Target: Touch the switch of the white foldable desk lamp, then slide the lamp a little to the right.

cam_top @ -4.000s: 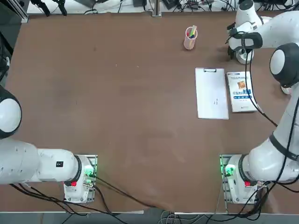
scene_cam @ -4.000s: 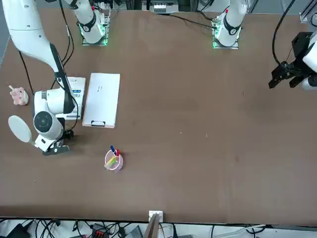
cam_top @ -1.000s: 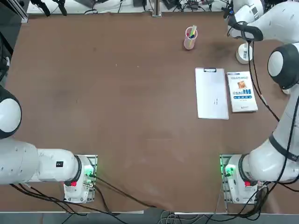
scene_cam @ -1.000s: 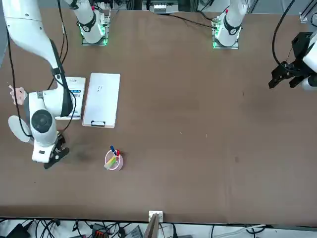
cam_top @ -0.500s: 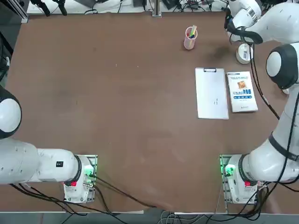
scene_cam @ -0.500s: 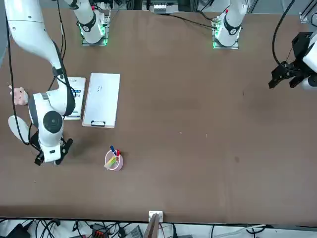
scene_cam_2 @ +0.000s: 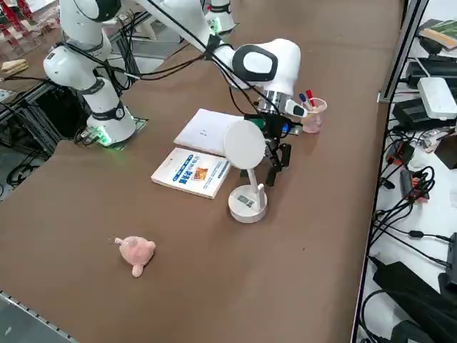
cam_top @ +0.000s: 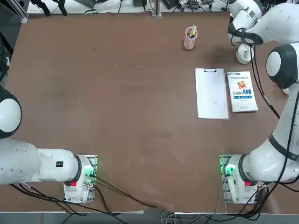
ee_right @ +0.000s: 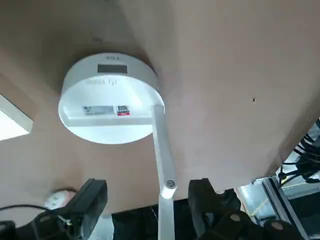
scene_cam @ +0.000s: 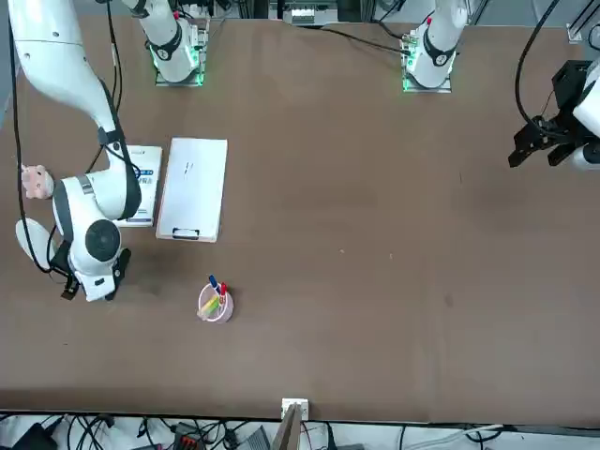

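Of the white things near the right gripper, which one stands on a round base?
The foldable desk lamp: its disc sits on the table; the book and clipboard lie flat.

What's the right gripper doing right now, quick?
Right gripper: open, holding nothing, beside the white lamp, whose arm shows between the parted fingers in the wrist view.

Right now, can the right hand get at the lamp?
Probably yes: the right hand is open and close beside the lamp, and I see nothing standing between them.
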`<state>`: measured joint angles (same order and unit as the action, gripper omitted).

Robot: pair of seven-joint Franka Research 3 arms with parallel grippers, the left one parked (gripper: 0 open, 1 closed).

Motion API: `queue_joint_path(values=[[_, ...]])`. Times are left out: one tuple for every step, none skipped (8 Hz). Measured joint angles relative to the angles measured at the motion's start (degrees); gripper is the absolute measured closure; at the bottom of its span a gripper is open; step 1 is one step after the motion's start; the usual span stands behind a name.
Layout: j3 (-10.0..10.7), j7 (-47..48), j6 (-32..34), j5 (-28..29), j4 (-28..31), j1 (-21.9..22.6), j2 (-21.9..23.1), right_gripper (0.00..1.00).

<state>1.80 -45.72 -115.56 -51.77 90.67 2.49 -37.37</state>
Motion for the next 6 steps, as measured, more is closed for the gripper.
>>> queue_joint_path(values=[[0.00,-0.04,0.02,-1.46,0.00,0.01,-0.33,0.01],[0.00,-0.04,0.02,-2.59,0.01,0.01,-0.65,0.03],[0.00,-0.04,-0.08,-3.15,-0.07,0.00,-1.15,0.04],[0.00,-0.04,-0.15,-3.67,-0.43,0.00,-1.82,0.10],[0.00,-0.04,-0.15,-4.00,-1.04,-0.01,-2.59,0.19],[0.01,-0.04,-0.15,-4.46,-1.50,-0.04,-3.15,0.40]])
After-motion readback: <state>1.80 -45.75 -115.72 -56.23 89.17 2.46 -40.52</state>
